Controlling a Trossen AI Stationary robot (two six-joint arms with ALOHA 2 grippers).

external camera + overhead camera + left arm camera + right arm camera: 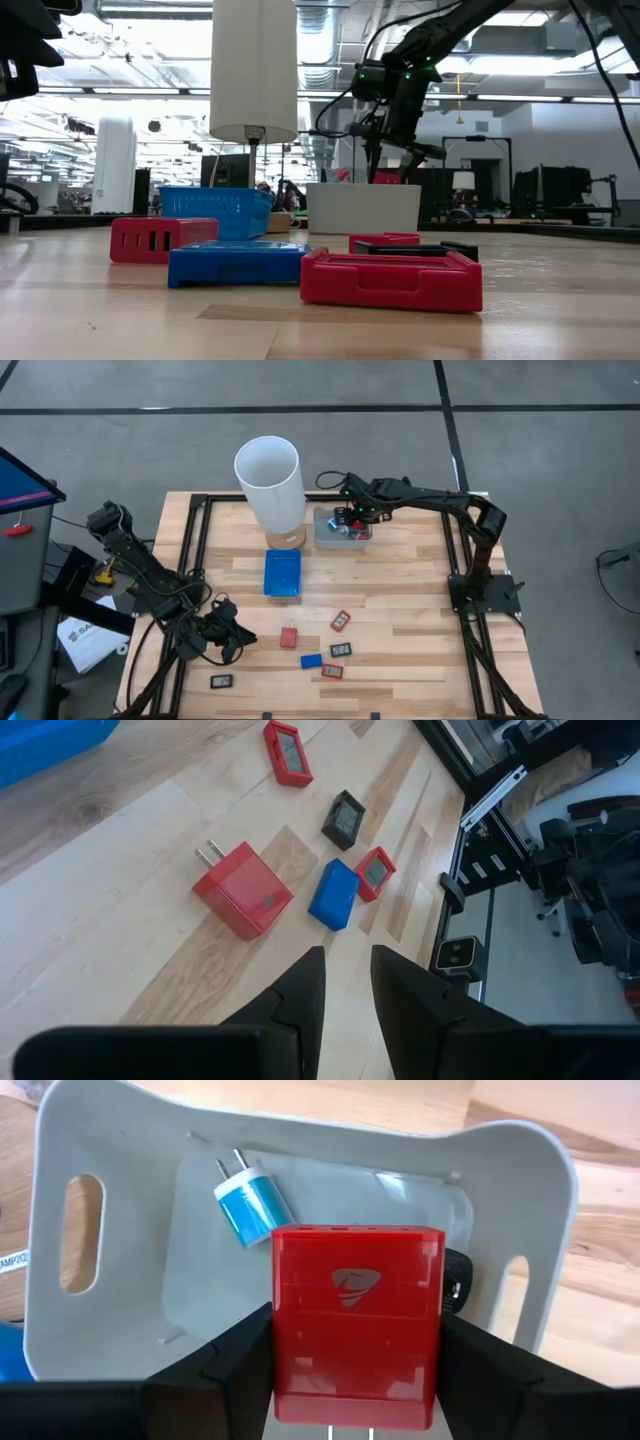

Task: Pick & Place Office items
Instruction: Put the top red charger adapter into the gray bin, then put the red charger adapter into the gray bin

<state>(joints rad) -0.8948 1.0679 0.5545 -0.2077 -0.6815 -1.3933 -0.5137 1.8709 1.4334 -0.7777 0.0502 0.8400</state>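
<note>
Over the white bin (300,1170), the right hand (355,1380) apparently grips a red block (357,1325).

1 red block (357,1325) sits upright over the white bin; 6 small red, blue, black pieces (312,660) lie scattered.

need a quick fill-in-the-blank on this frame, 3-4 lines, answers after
1. The right gripper holds a ____ box between its fingers.
2. That box hangs over the ____ bin.
3. Lying in the bin is a blue-and-white ____ with two prongs.
4. The left gripper hovers near the red plug block, holding ____.

Answers: red; white; charger; nothing
</note>
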